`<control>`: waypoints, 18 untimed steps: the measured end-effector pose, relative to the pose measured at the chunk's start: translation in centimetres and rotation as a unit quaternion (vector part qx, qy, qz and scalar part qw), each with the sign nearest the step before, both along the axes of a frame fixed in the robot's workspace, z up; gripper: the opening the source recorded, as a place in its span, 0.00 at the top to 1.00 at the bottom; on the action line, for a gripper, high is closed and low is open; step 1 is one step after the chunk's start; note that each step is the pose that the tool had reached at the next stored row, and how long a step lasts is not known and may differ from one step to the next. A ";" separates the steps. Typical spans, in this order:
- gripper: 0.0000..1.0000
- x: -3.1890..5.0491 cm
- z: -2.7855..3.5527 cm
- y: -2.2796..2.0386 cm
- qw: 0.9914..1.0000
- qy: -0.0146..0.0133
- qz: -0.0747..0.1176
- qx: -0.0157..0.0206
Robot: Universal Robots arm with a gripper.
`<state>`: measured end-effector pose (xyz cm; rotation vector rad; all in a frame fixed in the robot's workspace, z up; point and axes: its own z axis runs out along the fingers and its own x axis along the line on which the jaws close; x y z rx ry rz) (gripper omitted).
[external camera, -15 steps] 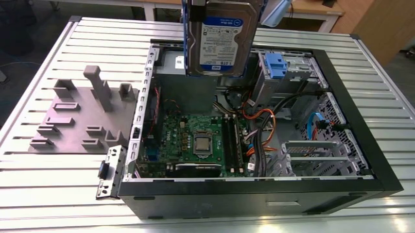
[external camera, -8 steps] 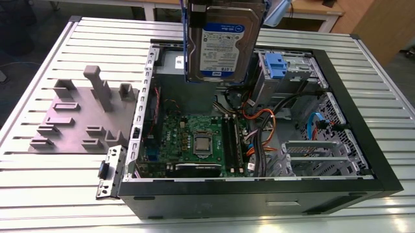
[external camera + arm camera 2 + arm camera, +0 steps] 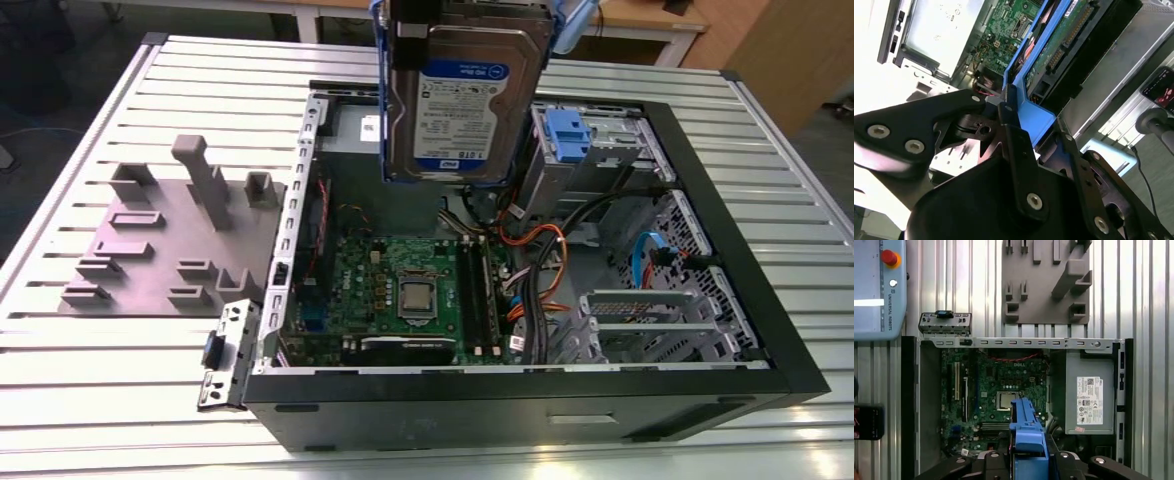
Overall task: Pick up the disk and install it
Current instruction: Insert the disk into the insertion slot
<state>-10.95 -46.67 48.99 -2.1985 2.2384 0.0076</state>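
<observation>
surface: a slatted aluminium table (image 3: pixel 80 400) fills my exterior view, with wooden desks behind it at 12 o'clock.
case: an open black computer case (image 3: pixel 747 330) lies on its side at the table's centre, and i look straight into it.
disk (image 3: pixel 461 100): it hangs upright at 12 o'clock in the exterior view, over the far half of the case, label facing that camera. its blue carrier (image 3: pixel 1036 117) frames the edges. i cannot tell whether its lower edge touches anything inside.
gripper (image 3: pixel 1034 120): pinched onto the carrier's end, one black finger (image 3: pixel 1006 107) on each side of the blue plastic. both wrist views show the blue frame clamped between the black linkages.
motherboard (image 3: pixel 400 290): green, on the case floor at about 6 o'clock from the disk in the exterior view, processor socket near its middle.
power supply (image 3: pixel 1089 395): a grey box with a white sticker, set in one corner of the case.
blue clip (image 3: pixel 567 135): in the drive bay at about 3 o'clock from the disk in the exterior view, close beside it.
cables (image 3: pixel 534 245): an orange and black bundle between motherboard and drive bay.
fixture plate (image 3: pixel 147 250): grey, with raised blocks, on the table at 9 o'clock from the case.
pendant (image 3: pixel 879 285): pale blue with a red button, outside the case.
</observation>
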 end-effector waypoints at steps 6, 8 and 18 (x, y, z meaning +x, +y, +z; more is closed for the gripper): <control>0.64 0.84 -0.03 -0.07 1.000 0.000 0.000 0.000; 0.64 0.87 -0.03 -0.07 1.000 0.000 0.000 0.000; 0.64 0.92 -0.03 -0.19 1.000 0.000 0.000 0.000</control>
